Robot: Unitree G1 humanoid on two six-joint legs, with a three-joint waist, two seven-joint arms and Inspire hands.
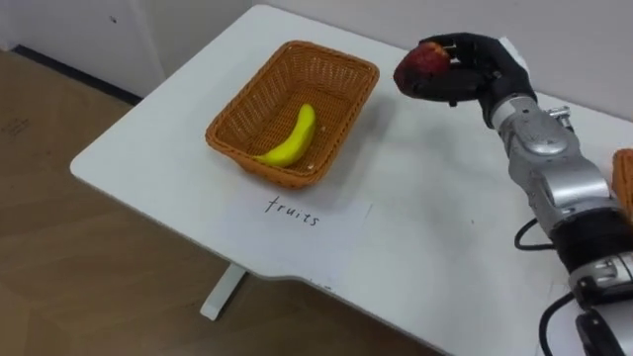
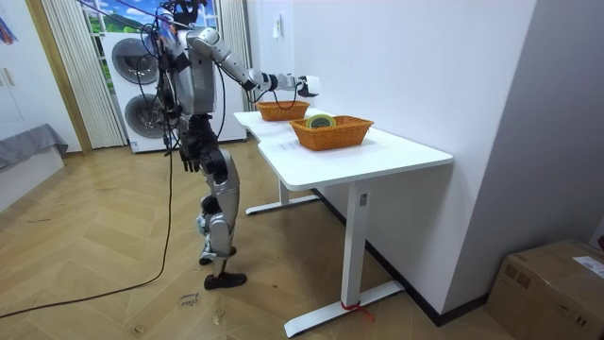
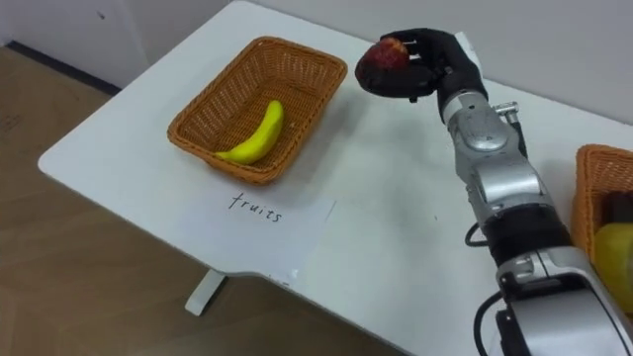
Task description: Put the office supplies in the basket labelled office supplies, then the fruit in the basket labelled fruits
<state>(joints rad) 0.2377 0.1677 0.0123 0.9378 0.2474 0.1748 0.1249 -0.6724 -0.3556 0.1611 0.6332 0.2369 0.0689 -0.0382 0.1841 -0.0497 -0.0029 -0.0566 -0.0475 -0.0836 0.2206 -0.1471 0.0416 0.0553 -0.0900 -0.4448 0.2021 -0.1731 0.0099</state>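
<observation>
Two baskets (image 2: 330,138), apple (image 1: 423,59) in right hand (image 1: 487,65)

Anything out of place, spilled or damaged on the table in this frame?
Nothing stands out. The banana lies inside the wicker basket, the paper label lies flat in front of it, and the right hand grips the apple above the table, beside that basket.

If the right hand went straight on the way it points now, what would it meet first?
Probably the rim of the fruit basket: the right hand, shut on the apple, points left towards it across the table. Its height is unclear, so it may pass above.
</observation>
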